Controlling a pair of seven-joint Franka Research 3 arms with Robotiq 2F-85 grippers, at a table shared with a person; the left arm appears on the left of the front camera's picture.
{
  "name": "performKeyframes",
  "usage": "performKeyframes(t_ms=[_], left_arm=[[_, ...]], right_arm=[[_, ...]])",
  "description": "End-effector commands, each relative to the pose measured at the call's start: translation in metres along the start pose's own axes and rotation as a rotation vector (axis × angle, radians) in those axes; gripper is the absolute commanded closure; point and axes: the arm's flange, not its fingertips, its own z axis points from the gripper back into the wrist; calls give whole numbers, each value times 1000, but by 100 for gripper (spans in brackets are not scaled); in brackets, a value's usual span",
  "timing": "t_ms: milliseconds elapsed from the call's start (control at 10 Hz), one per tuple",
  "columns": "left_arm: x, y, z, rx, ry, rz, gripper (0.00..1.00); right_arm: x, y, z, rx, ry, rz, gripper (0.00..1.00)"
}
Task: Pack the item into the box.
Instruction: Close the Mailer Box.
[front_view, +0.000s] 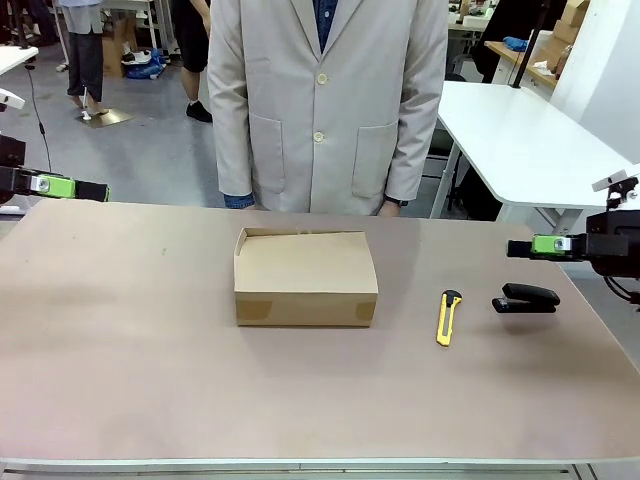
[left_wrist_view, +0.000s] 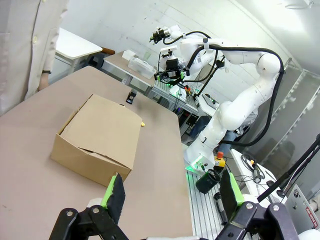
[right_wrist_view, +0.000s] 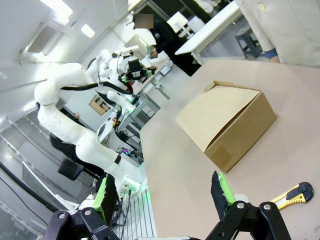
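Brown corrugated cardboard box (front_view: 305, 277), lid down, lies between my released left pincer (left_wrist_view: 170, 192) and right pincer (right_wrist_view: 162, 192); I should lift its flap gently first.

The box (front_view: 305, 277) stands slightly ajar near the middle of the table (front_view: 130, 360), somewhat toward the far edge, with bare surface all round it. The whole left half of the table is open, and so is the wide strip along the near edge. Toward the right edge a yellow utility knife (front_view: 448, 318) and a black stapler (front_view: 525, 298) lie close together, well apart from the box. A person (front_view: 325, 100) stands against the far edge, just behind the box.
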Motion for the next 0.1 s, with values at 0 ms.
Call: performKeyframes(t_ms=[0], left_arm=[[-2,-4,-1,4,11,-19,0]], right_arm=[[1,1,-1,3,-5,6,0]])
